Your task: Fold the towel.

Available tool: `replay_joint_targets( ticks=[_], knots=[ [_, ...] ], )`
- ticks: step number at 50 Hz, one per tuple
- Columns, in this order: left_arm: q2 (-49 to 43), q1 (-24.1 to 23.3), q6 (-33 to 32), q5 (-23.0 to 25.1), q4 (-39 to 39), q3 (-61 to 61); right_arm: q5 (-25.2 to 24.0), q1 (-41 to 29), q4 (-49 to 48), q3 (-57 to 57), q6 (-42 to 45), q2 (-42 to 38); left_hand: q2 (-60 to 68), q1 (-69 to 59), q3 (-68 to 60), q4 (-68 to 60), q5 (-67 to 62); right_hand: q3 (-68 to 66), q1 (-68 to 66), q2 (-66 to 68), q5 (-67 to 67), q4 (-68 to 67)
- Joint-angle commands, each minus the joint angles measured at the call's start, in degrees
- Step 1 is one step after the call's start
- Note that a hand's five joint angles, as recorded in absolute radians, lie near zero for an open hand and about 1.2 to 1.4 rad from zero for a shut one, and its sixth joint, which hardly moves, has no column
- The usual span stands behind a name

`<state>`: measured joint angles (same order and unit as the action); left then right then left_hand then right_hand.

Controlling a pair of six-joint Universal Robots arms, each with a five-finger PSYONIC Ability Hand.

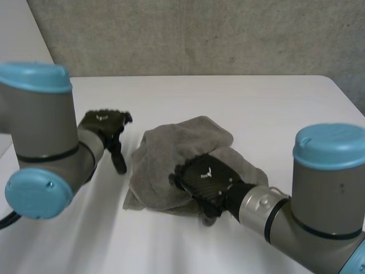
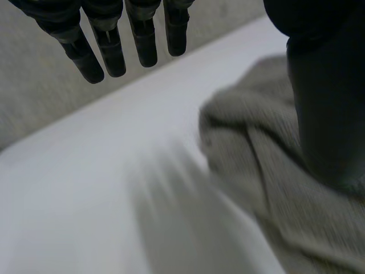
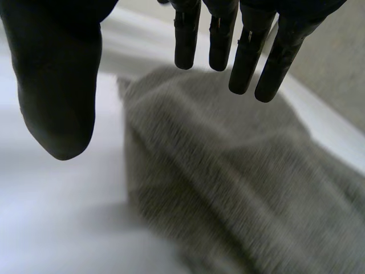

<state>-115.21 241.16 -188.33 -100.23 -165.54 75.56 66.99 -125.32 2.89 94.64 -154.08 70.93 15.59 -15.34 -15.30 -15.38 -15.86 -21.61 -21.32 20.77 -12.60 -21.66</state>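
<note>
A grey towel [image 1: 182, 154] lies crumpled in a loose heap in the middle of the white table [image 1: 239, 97]. My right hand [image 1: 208, 182] hovers over the near right part of the heap, palm down, fingers straight and apart from the thumb. In the right wrist view its fingers [image 3: 245, 51] hang above the towel [image 3: 228, 171] with nothing between them. My left hand [image 1: 105, 128] is beside the towel's left edge, above bare table, fingers straight. In the left wrist view its fingers [image 2: 114, 51] point past the towel [image 2: 256, 154], which lies by the thumb.
A grey wall [image 1: 199, 34] stands behind the table's far edge. Bare table surface surrounds the towel on all sides, with wide room at the back and right.
</note>
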Motion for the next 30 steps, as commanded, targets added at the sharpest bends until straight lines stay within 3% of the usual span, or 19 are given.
replay_joint_targets(
  ticks=[1,4,6,12,14,16,17,18,19,20,22,23,24,30],
  knots=[
    [1.04,-0.69,-0.19,0.21,-7.66,11.34,5.08,2.72,-3.86,5.46,0.28,-0.44,-3.68,3.44,3.39,3.48,13.95,-0.42,-0.71,1.25,0.57,-0.36],
    [0.42,-0.69,-0.37,0.21,-11.65,12.77,6.57,5.25,-8.32,7.48,0.28,-0.44,-3.35,3.11,3.07,3.15,13.62,0.26,-0.03,0.58,1.25,0.31],
    [-1.32,-0.77,-0.81,0.38,-18.73,15.04,6.93,6.32,-10.1,8.1,0.19,-0.61,-2.35,2.11,2.06,2.14,12.62,0.08,-0.2,0.75,1.08,0.14],
    [-5.55,-1.04,-0.9,1.09,-24.04,15.05,7.54,7.29,-13.35,8.54,-0.43,-2.99,-2.01,1.77,1.72,1.8,12.28,-2.94,-3.23,3.78,-1.95,-2.89],
    [-7.56,-1.83,-0.99,2.4,-24.21,14.7,7.98,7.11,-13.88,8.28,-0.43,-3.95,-1.84,1.6,1.55,1.64,12.11,-9.0,-9.29,9.83,-8.01,-8.94],
    [-8.18,-2.18,-0.99,2.93,-24.48,14.7,9.29,7.37,-14.4,7.4,-0.43,-6.05,-1.01,0.77,0.72,0.8,11.28,-26.72,-27.0,27.55,-25.73,-26.66],
    [-8.62,-2.44,-0.9,3.28,-24.65,14.52,9.3,7.38,-14.41,7.4,-0.43,-6.06,0.33,-0.58,-0.62,-0.54,9.94,-26.83,-27.12,27.66,-25.84,-26.77],
    [-8.63,-2.45,-0.9,3.28,-24.65,14.52,10.17,7.55,-14.41,6.79,-0.43,-7.02,0.35,-0.59,-0.63,-0.55,9.92,-38.32,-38.61,39.15,-37.33,-38.26],
    [-8.98,-2.53,-0.9,3.37,-24.83,14.35,11.05,7.9,-14.49,6.0,-0.43,-7.64,6.17,-6.42,-6.46,-6.38,4.1,-52.09,-52.38,52.92,-51.1,-52.04],
    [-8.98,-2.53,-0.9,3.37,-24.83,14.35,11.06,7.9,-14.49,5.99,-0.43,-7.65,6.23,-6.48,-6.52,-6.44,4.04,-52.23,-52.52,53.06,-51.24,-52.17],
    [-8.98,-2.53,-0.81,3.11,-25.09,13.65,11.85,8.43,-14.58,5.38,-0.52,-7.73,42.03,-42.27,-42.31,-42.23,-31.76,-58.39,-58.68,59.23,-57.4,-58.34],
    [-8.98,-2.53,-0.81,3.11,-25.09,13.64,12.2,9.39,-14.49,4.68,-0.52,-7.73,42.23,-42.47,-42.52,-42.44,-31.96,-58.39,-58.68,59.23,-57.4,-58.34],
    [-8.54,-2.53,-0.46,3.11,-25.36,13.3,12.55,10.7,-14.41,3.8,-0.69,-7.12,60.72,-60.96,-61.0,-60.92,-50.45,-58.39,-58.68,59.23,-57.4,-58.34],
    [-3.97,-2.18,-0.02,2.93,-25.89,12.59,12.46,13.44,-13.35,1.68,-1.48,1.67,64.41,-64.66,-64.7,-64.62,-54.14,-58.39,-58.68,59.23,-57.4,-58.34]
  ],
)
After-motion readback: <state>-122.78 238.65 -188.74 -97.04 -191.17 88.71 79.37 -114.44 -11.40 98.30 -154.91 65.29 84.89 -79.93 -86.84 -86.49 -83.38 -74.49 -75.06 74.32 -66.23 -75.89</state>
